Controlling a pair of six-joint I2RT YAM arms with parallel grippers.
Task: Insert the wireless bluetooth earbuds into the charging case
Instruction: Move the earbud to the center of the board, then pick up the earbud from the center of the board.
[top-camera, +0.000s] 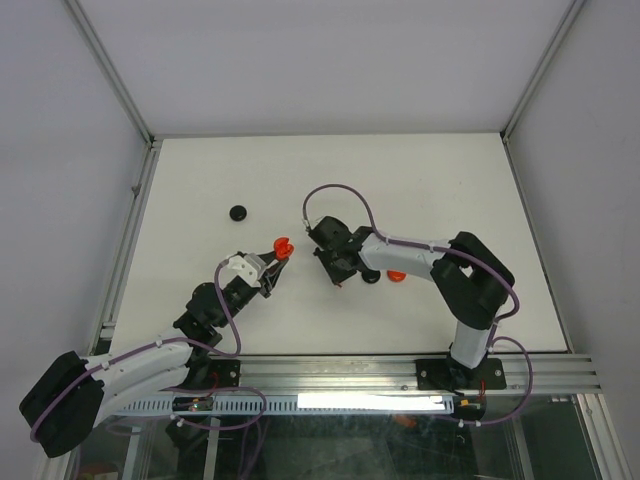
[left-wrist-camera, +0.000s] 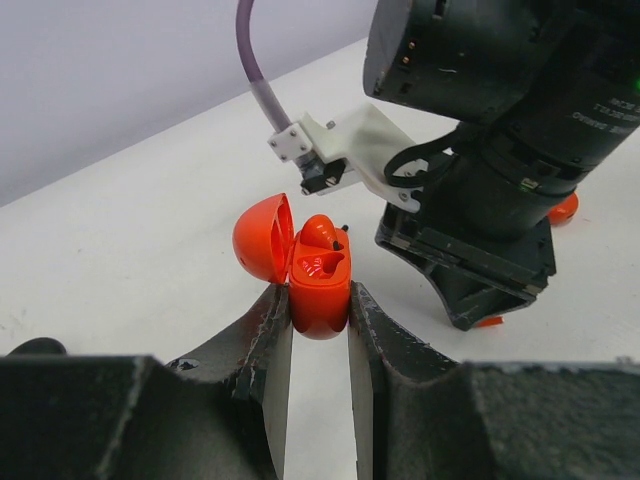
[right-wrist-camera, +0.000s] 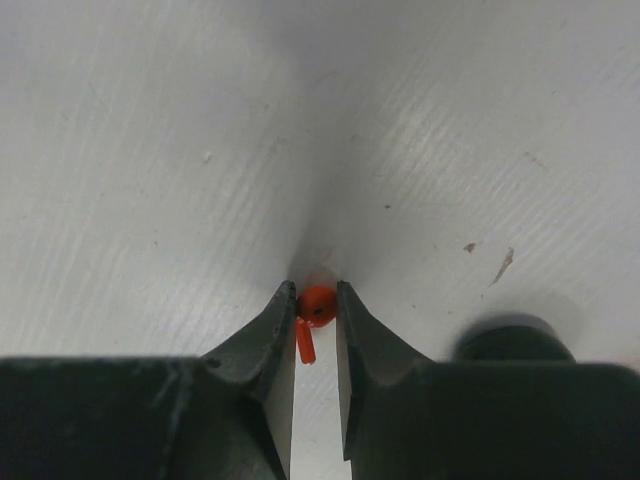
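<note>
While one red earbud (left-wrist-camera: 320, 233) appeared seated in the open red charging case (left-wrist-camera: 320, 290), a second red earbud (right-wrist-camera: 317, 306) was pinched in the nearly closed right gripper (right-wrist-camera: 315, 295), low over the table (right-wrist-camera: 150, 150) at mid-frame. The left gripper (left-wrist-camera: 318, 300) clamped the case's base at the centre of its wrist view, lid hinged back. Judged stage: roughly midway for the red pair, with the held earbud yet to be inserted. A black round piece (top-camera: 238, 212) lay apart at upper left.
</note>
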